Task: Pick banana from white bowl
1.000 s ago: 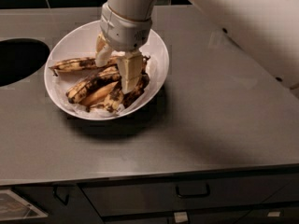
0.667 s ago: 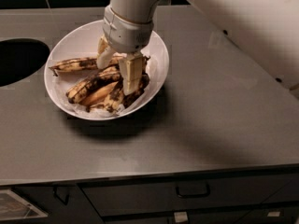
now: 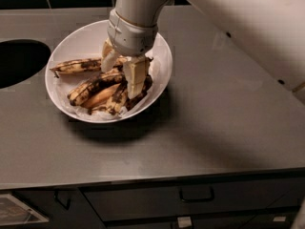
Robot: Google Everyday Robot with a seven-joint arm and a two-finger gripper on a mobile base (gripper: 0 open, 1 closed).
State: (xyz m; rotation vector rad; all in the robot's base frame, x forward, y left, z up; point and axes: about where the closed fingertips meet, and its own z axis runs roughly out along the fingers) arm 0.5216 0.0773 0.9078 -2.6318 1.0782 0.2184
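Nearest the camera, below and in front of the pincer, a dark drawer front carries a handle [image 3: 195,195] and a small pale tag [image 3: 184,221] whose writing is too small to read. Above it the grey counter [image 3: 228,123] holds the white bowl [image 3: 71,38], directly under the pincer. In the bowl, on crumpled white paper [image 3: 94,111], lies a heap of brown-spotted bananas [image 3: 91,88], with one more banana [image 3: 76,66] stretched out to the left of the pincer. The pincer [image 3: 120,82] is down inside the bowl, its two pale fingers [image 3: 136,75] spread apart with their tips among the fruit, released rather than clenched, and no banana is raised. Against a second ago it has shifted only slightly, and the bananas lie as they did. Farther left of the pincer a dark round opening [image 3: 21,61] is cut into the counter. The white arm [image 3: 138,13] rises behind.
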